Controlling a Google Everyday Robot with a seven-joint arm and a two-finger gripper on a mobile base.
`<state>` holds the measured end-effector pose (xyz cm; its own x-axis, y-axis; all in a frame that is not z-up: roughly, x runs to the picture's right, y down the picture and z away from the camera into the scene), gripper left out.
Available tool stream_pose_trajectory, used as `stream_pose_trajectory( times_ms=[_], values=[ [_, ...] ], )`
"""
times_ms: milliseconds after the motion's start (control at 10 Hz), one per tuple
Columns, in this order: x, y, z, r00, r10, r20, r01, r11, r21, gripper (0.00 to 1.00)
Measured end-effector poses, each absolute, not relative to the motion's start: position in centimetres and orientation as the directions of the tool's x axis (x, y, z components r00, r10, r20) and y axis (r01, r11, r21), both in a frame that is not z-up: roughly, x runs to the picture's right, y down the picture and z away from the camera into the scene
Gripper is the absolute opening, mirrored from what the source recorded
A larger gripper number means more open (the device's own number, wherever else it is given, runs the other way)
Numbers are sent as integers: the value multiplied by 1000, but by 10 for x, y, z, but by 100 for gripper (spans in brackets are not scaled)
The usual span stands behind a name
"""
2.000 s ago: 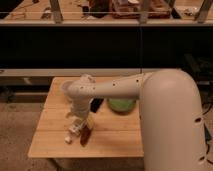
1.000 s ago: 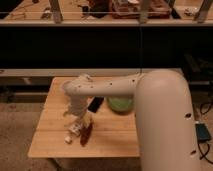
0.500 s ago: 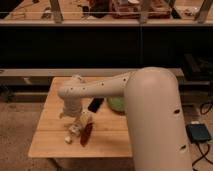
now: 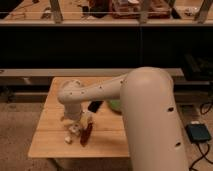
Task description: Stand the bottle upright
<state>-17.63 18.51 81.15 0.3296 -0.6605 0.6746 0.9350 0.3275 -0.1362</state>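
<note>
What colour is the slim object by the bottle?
The object is dark red, camera view; the gripper is down at the bottle.

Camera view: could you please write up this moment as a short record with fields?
surface: wooden table
arm: white arm reaching in from the right, bent down over the table's left half
tool: tool low over the table, directly at the bottle
bottle: bottle cream-white, tilted rather than upright, near the front left
beside it: dark red object lying just right of the bottle
further back: black object; green object, partly hidden by the arm
task state: bottle not yet standing
</note>
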Motion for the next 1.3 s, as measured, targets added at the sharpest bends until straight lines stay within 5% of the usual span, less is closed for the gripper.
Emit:
stream_pose_trajectory(
  times_ms=[1300],
  values=[
    [-178,191,811,379,-732,567,924,330,-192,80]
  ],
)
